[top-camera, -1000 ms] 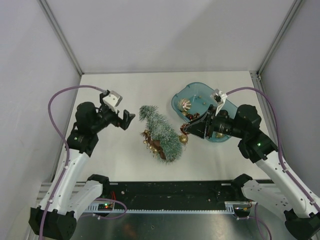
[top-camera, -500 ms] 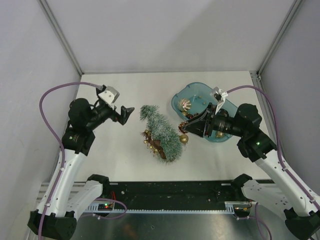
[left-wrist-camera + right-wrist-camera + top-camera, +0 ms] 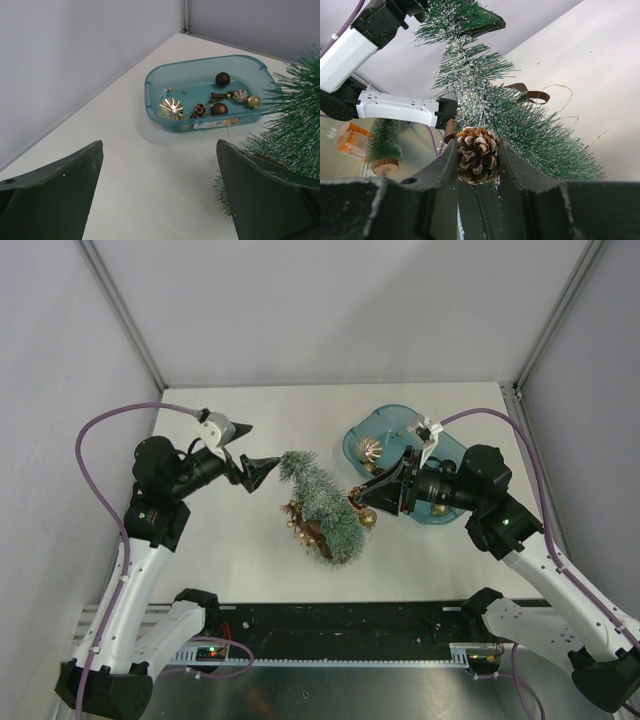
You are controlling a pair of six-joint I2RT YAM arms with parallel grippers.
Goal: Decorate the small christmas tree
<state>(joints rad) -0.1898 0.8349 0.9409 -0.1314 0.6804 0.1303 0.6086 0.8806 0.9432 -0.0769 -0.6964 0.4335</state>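
The small christmas tree, frosted green and bristly, stretches across the middle of the table, its tip toward the back left. Gold balls and a brown ribbon hang on its left side. My right gripper is at the tree's right flank, shut on a frosted pine cone that touches the branches. My left gripper hovers just left of the tree's tip, open and with nothing in it; in its own view the tree brushes the right finger.
A teal plastic tray at the back right holds several ornaments, among them a gold striped ball and brown balls. Grey walls enclose the table on three sides. Beyond the table edge stands another little tree.
My left gripper has swung toward the tree's tip and turned its fingers to it. My right gripper has barely moved, still holding the pine cone against the tree.
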